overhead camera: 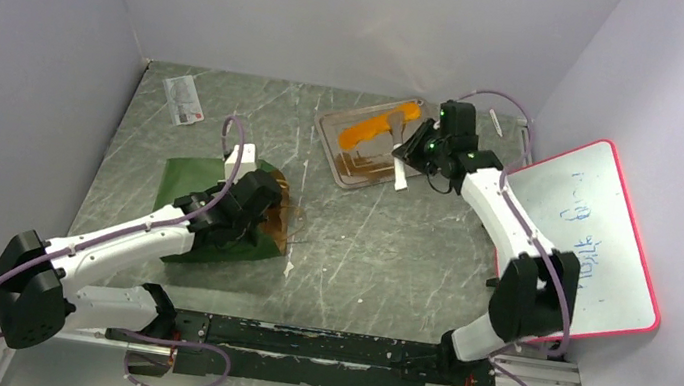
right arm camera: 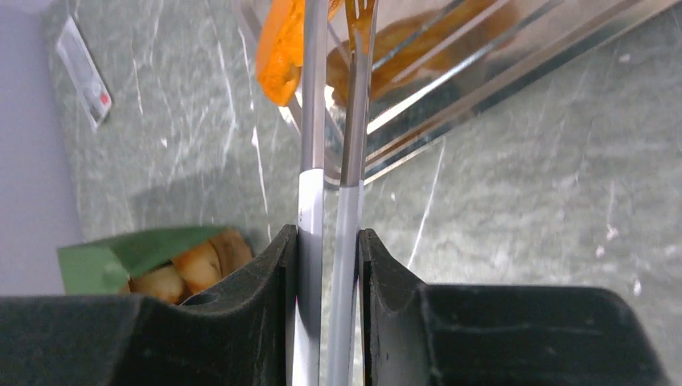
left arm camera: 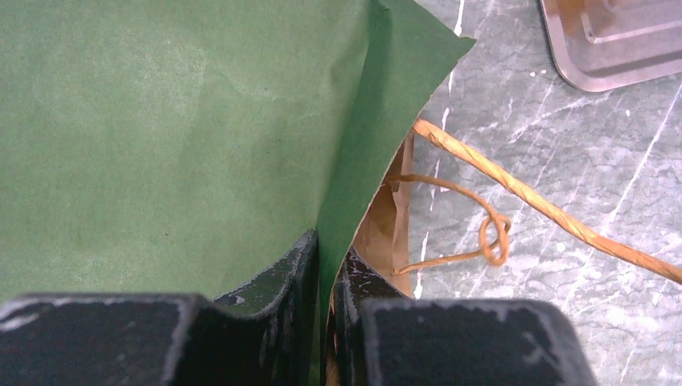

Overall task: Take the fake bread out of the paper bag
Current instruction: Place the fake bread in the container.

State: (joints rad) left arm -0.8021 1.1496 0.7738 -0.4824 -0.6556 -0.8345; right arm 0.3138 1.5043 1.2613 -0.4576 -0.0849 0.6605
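Grey-green marbled worktop (overhead camera: pixel 390 250) fills the enclosure between pale walls, with a pink-rimmed whiteboard (overhead camera: pixel 579 237) propped at the right and a small card (overhead camera: pixel 184 98) at the far left. On the left side the dark green paper bag (overhead camera: pixel 204 209) lies flat, its mouth toward the middle and its tan cord handles (left arm camera: pixel 499 233) spilling onto the stone. The left fingers (left arm camera: pixel 306 269) are closed tight on the bag's mouth edge. Golden bread pieces (right arm camera: pixel 181 269) show inside that mouth. At the far centre sits a metal tray (overhead camera: pixel 329 146) carrying an orange baguette (overhead camera: pixel 379 128). The right fingers (right arm camera: pixel 288 265) clamp a pair of tongs (right arm camera: pixel 314 121), whose tips reach the baguette, possibly pinching it.
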